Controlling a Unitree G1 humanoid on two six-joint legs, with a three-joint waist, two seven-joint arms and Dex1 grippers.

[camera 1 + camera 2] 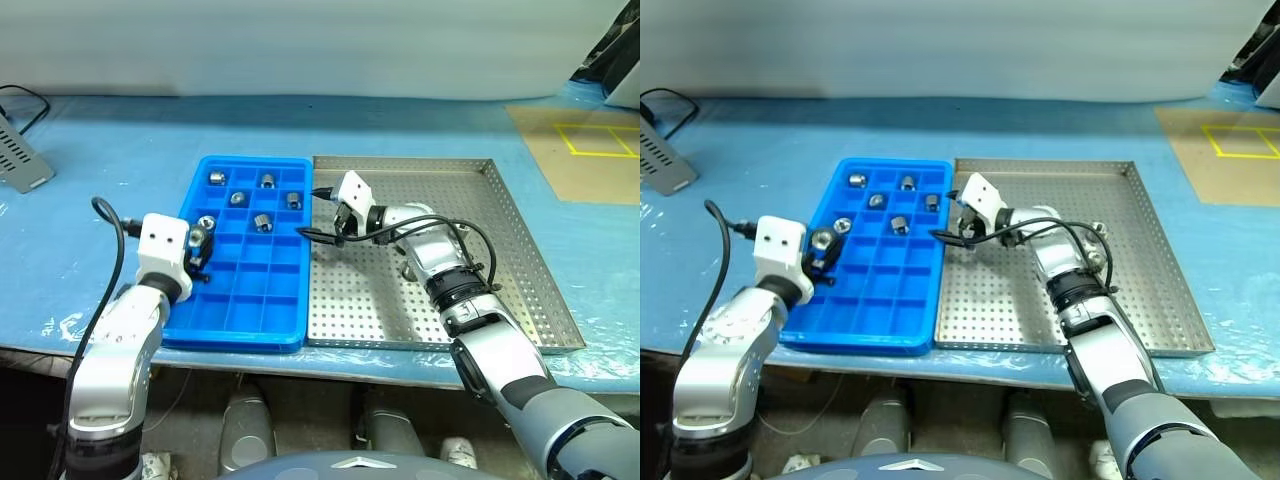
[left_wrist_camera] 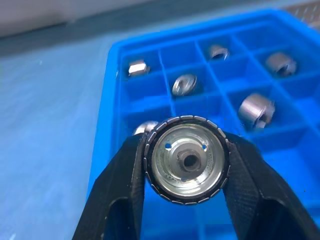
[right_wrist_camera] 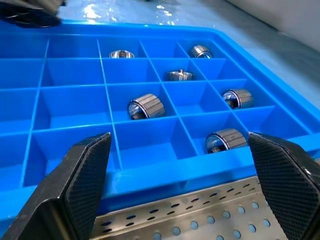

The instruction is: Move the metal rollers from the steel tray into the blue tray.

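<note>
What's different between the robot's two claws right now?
The left gripper has its fingers shut on a metal roller, while the right gripper has its fingers spread wide with nothing between them. The left one hovers over the blue tray, near its outer edge; the right one sits over the steel tray, pointing at the blue one. Both have two black fingers.

Metal rollers (image 3: 145, 106): shiny polished steel, ribbed outer bands, glossy hollow faces. Roller clamped between left fingers (image 2: 120, 195) has bright mirror face, knurled rim. Fingers: matt black, finely textured rubbery pads. Blue tray (image 3: 75, 80) ahead of right fingers (image 3: 87, 172): smooth glossy plastic. Steel tray (image 1: 520, 260): dull brushed perforated metal. Surface (image 1: 120, 140): wrinkled glossy blue plastic film.
</note>
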